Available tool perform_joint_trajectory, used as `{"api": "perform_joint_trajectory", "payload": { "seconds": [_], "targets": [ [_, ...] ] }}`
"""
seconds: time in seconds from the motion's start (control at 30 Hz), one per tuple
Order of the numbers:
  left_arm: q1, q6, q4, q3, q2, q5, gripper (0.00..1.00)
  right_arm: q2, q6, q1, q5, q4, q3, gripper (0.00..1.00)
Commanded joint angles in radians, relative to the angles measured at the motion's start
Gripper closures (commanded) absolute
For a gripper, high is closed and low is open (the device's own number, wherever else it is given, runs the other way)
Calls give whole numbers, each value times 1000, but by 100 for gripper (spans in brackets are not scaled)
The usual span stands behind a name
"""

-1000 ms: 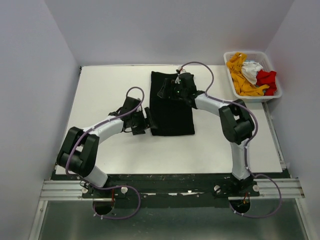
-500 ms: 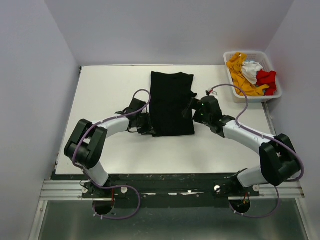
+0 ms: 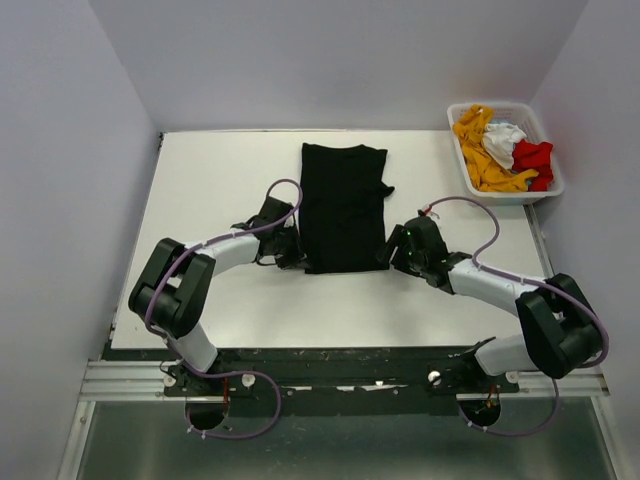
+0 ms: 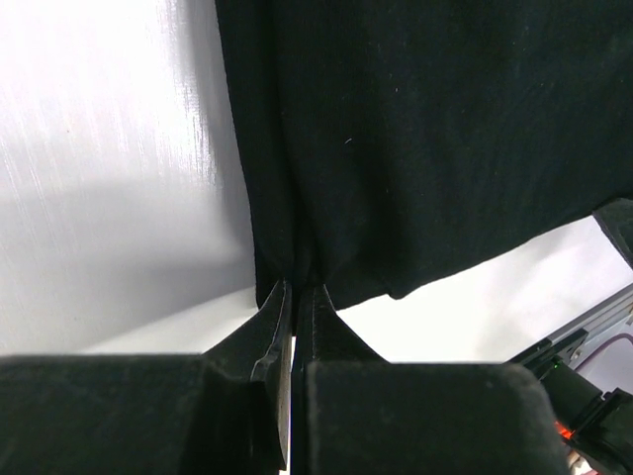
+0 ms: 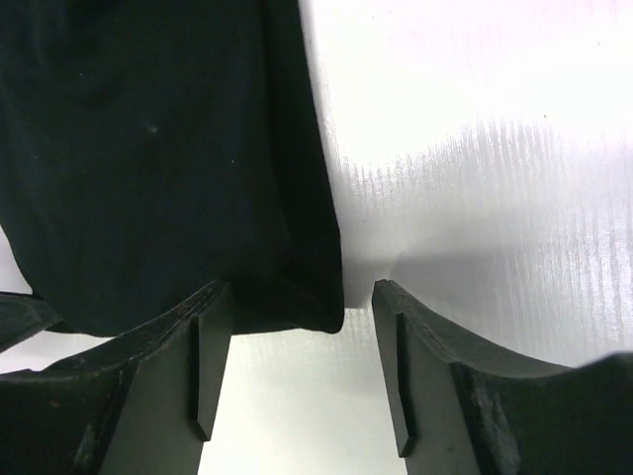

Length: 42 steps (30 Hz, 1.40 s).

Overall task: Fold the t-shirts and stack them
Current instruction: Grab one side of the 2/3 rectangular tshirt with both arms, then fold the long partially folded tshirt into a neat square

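Observation:
The large black t-shirt (image 3: 343,205) lies in a long folded strip on the white table. My left gripper (image 3: 297,258) sits at its near-left corner. In the left wrist view that gripper (image 4: 297,287) is shut on the hem of the black cloth (image 4: 425,139). My right gripper (image 3: 388,255) rests at the near-right corner. In the right wrist view it (image 5: 302,297) stands open, with the corner of the black shirt (image 5: 148,148) between its fingers and untouched on the right side. Orange-yellow (image 3: 480,150), white (image 3: 503,135) and red (image 3: 532,158) t-shirts lie bunched in the basket.
The white slatted basket (image 3: 556,182) stands at the back right corner of the table (image 3: 220,180). Walls close in the table on the left, back and right. Both arms' cables loop above the table near the shirt.
My left gripper has shut on the shirt's near-left corner. My right arm has swung from the shirt's far end to its near-right corner, and its jaws have narrowed.

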Motion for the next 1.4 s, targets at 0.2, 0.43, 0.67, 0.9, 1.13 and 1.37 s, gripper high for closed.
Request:
{"api": "perform_joint_trajectory", "payload": {
  "seconds": [0.2,0.43,0.67,0.9,1.13,1.37],
  "targets": [
    [-4,-32,71,-98,-51,-62,100,31,74,-4,-102,135,-90,90],
    [-4,-65,62,-251,-164,-120,100,-75,64,-4,-94,30,-162,99],
    [-62,-109,27,-400,-340,-157,100,-265,-6,-3,-254,-73,-247,99],
    [-315,-269,-189,-405,-554,-324,100,-396,13,8,-465,-100,-320,99],
    [-433,-304,-290,-363,-771,-401,100,-598,2,15,-496,-246,-261,99],
    [-415,-197,-317,-192,-755,-464,100,-559,-12,16,-260,-264,-45,99]
  ]
}}
